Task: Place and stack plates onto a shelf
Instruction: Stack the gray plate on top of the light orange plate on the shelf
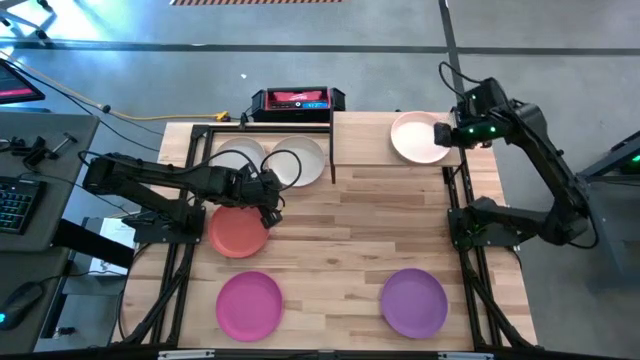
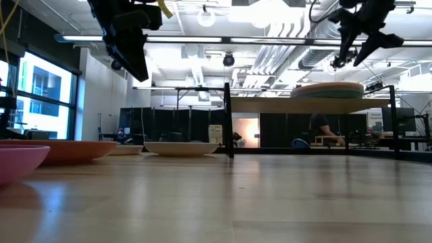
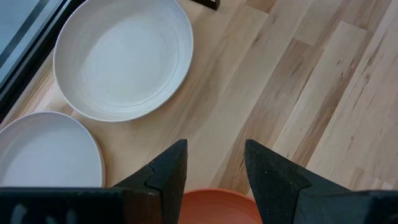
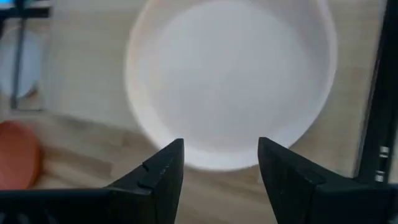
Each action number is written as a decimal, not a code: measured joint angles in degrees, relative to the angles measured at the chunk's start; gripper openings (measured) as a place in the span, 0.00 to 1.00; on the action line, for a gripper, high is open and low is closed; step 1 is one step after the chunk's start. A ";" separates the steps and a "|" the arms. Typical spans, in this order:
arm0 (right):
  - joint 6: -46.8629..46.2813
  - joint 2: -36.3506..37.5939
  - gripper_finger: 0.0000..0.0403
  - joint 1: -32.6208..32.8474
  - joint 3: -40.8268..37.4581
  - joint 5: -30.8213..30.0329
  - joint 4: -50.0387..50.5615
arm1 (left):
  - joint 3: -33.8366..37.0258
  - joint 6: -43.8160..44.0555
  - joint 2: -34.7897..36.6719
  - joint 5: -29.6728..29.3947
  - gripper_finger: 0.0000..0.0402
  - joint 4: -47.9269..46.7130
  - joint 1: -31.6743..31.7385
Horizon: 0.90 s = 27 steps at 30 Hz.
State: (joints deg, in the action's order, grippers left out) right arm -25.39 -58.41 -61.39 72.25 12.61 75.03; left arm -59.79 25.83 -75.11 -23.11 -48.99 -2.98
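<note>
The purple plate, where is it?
In the high view the purple plate lies on the table near its front edge, on the right arm's side, with the magenta plate across from it on the left.

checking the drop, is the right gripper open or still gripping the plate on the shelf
Open. The right gripper has its fingers spread with nothing between them, above the pale plate lying on the shelf.
</note>
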 joint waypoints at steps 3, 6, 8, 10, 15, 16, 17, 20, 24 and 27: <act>0.35 1.50 0.46 1.34 0.00 0.01 0.40 | 0.00 0.02 0.00 0.00 0.37 -0.01 0.00; -0.14 2.27 0.46 3.39 0.00 0.10 0.41 | 0.00 0.02 0.00 0.00 0.37 -0.01 0.00; -0.56 2.30 0.46 5.24 0.00 0.89 0.46 | 0.00 0.00 0.00 0.00 0.37 0.00 0.00; -0.56 2.27 0.46 7.53 0.00 2.03 0.58 | 0.00 0.01 0.00 0.04 0.37 -0.02 0.00; -3.36 2.16 0.46 15.16 0.00 4.81 -0.41 | -0.02 -0.48 0.00 0.55 0.37 0.00 0.00; -4.55 2.16 0.46 16.91 0.00 4.52 -0.61 | 0.00 -0.48 0.00 0.56 0.37 -0.01 0.00; -5.43 2.16 0.46 18.47 0.00 4.37 -1.01 | 0.00 -0.48 0.00 0.57 0.37 -0.02 0.00; -6.99 2.16 0.46 23.08 0.00 4.34 -3.18 | 0.00 -0.50 0.00 0.57 0.37 0.00 0.00; -9.25 2.16 0.46 29.13 0.00 4.33 -5.74 | -0.02 -0.50 0.01 0.57 0.37 0.00 -0.01; -10.53 2.16 0.46 33.17 0.00 3.33 -7.46 | -0.02 -0.50 0.00 0.49 0.37 -0.02 -0.02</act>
State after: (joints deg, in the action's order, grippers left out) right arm -35.92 -56.25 -28.22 72.25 15.94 67.57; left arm -59.81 25.32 -75.11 -22.63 -49.01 -3.01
